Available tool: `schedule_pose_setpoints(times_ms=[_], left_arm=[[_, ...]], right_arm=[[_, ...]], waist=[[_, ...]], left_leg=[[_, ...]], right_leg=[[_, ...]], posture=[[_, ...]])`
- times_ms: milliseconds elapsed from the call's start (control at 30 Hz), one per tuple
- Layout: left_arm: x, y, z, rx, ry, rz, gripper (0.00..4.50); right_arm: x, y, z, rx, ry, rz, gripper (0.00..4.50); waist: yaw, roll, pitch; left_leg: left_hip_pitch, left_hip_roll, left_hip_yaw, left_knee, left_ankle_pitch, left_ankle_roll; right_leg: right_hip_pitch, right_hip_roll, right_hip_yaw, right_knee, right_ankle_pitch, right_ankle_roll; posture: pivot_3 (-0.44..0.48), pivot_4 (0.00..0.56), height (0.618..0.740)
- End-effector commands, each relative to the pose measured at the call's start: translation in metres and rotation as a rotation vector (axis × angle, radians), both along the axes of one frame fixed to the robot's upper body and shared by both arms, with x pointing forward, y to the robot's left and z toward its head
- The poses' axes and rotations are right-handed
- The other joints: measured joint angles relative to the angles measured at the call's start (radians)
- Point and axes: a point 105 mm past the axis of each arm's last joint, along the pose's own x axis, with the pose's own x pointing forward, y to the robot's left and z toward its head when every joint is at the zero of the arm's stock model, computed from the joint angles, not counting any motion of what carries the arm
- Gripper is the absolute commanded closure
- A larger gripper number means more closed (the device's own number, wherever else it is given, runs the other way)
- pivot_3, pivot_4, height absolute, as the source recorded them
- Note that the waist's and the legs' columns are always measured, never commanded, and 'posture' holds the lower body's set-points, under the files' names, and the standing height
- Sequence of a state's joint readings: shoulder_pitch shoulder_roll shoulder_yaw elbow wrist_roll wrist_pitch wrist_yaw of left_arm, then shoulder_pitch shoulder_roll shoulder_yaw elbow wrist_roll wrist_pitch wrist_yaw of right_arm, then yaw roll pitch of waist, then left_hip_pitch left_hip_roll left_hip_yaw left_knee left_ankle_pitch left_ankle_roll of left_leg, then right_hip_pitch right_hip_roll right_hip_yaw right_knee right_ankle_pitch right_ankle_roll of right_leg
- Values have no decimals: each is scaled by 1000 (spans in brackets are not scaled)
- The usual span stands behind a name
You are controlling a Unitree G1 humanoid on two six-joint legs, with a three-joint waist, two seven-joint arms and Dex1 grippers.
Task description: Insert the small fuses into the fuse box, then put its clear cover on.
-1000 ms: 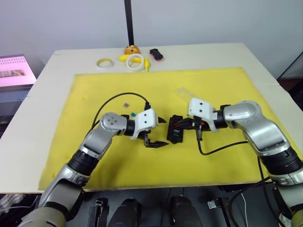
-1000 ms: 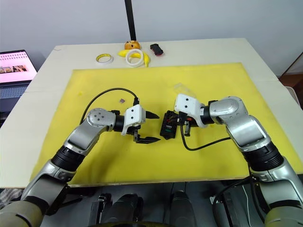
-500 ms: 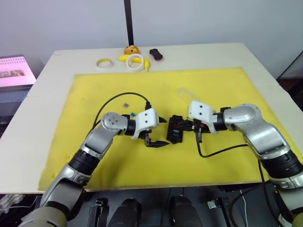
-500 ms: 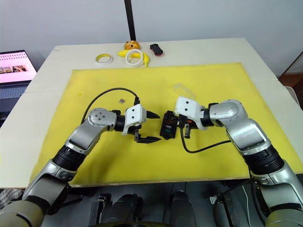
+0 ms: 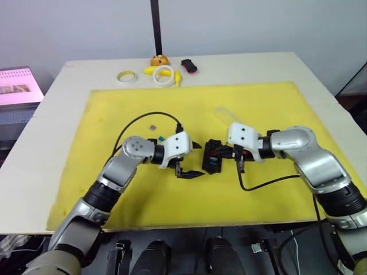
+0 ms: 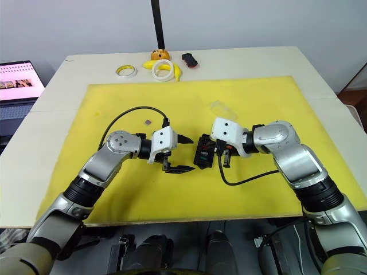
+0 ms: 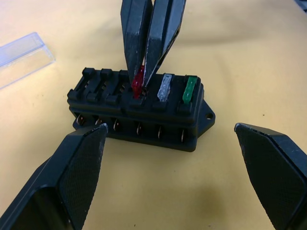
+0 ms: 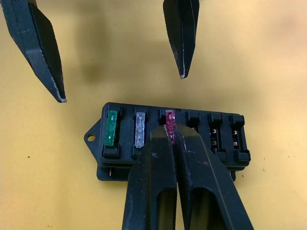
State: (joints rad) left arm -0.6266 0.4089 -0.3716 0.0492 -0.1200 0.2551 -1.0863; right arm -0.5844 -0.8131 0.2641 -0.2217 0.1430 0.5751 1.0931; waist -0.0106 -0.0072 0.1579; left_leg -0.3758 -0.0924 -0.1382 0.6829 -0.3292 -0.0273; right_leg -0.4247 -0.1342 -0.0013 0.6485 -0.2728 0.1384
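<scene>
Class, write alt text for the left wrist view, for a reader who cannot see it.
The right gripper pinches a red fuse in a slot of the black fuse box, beside a grey fuse and a green fuse. The left gripper's open fingers flank the box on yellow mat; the clear cover lies behind.

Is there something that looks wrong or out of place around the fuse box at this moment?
Nothing stands out. The fuse box sits flat on the yellow mat, with the green fuse and the grey fuse seated. The right gripper pinches the red fuse at the next slot. The clear cover lies apart.
</scene>
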Motion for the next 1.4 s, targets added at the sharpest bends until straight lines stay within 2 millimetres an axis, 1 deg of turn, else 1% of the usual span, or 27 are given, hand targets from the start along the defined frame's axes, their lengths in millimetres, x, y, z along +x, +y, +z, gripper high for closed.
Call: schedule_pose_setpoints(times_ms=[33,167,200,267,333,433,533,633,700,867,900,933,967,1000,1233,1400], left_arm=[[0,-3,11,-21,-41,-13,0],[0,-3,11,-23,-40,-11,0],[0,-3,11,-23,-40,-11,0],[0,-1,11,-22,-39,-9,0],[0,0,11,-22,-38,-7,0],[0,0,10,-21,-36,-7,0],[-1,0,10,-22,-34,-9,0],[0,-3,11,-30,-35,-17,0],[0,-4,12,-33,-36,-19,0],[-1,-4,13,-34,-36,-24,0],[-1,-3,13,-32,-36,-25,0],[-1,-3,13,-30,-36,-26,0],[-1,-3,13,-28,-36,-27,0],[-1,-2,13,-27,-36,-28,0],[0,-3,14,-23,-38,-31,0],[0,-3,15,-22,-39,-32,0]], right_arm=[[-1,-1,-2,-20,8,-8,4457],[-1,2,3,10,17,-12,4457],[-1,2,5,16,14,-12,4159],[-3,3,16,25,-24,3,3465],[-2,3,29,46,-48,-2,2581],[-5,2,44,91,-37,-13,2581],[-9,1,47,113,-23,-4,2581],[-14,0,41,155,-18,11,2581],[-18,2,37,215,-29,24,2581],[-22,4,23,305,-98,11,2581],[-23,4,20,314,-107,9,3101],[-24,4,18,322,-110,3,3393],[-23,4,16,337,-108,-9,3845],[-23,3,15,347,-107,-20,4425],[-21,-1,1,336,-105,-53,4425],[-19,-4,-4,326,-105,-76,4425]], waist=[[0,0,0],[0,0,0],[0,0,0],[1,0,0],[0,0,0],[0,0,0],[2,0,0],[5,0,0],[4,0,0],[1,0,0],[0,0,0],[1,0,0],[1,0,0],[1,0,0],[1,0,0],[0,0,0]], left_leg=[[0,0,0,0,0,0],[0,0,0,0,0,0],[0,0,0,0,0,0],[0,0,0,0,0,0],[0,0,0,0,0,0],[0,0,0,0,0,0],[-1,0,0,0,0,0],[-1,0,0,0,0,0],[-1,0,0,0,0,0],[0,0,0,0,0,0],[0,0,0,0,0,0],[-1,0,0,0,0,0],[0,0,0,0,0,0],[-1,0,0,0,0,0],[0,0,0,0,0,0],[0,0,0,0,0,0]], right_leg=[[0,0,0,0,0,0],[0,0,0,0,0,0],[0,0,0,0,0,0],[0,0,0,0,0,0],[0,0,0,0,0,0],[-1,0,0,0,0,0],[-1,0,0,0,0,0],[0,0,0,0,0,0],[0,0,0,0,0,0],[-1,0,0,0,0,0],[-1,0,0,0,0,0],[-1,0,0,0,0,0],[-1,0,0,0,0,0],[-1,0,0,0,0,0],[0,0,0,0,0,0],[0,0,0,0,0,0]], posture=[[0,150,740],[0,150,740],[0,150,740],[0,150,740],[0,150,740],[0,150,740],[0,150,740],[0,150,740],[0,150,740],[0,150,740],[0,150,740],[0,150,740],[0,150,740],[0,150,740],[0,150,740],[0,150,740]])
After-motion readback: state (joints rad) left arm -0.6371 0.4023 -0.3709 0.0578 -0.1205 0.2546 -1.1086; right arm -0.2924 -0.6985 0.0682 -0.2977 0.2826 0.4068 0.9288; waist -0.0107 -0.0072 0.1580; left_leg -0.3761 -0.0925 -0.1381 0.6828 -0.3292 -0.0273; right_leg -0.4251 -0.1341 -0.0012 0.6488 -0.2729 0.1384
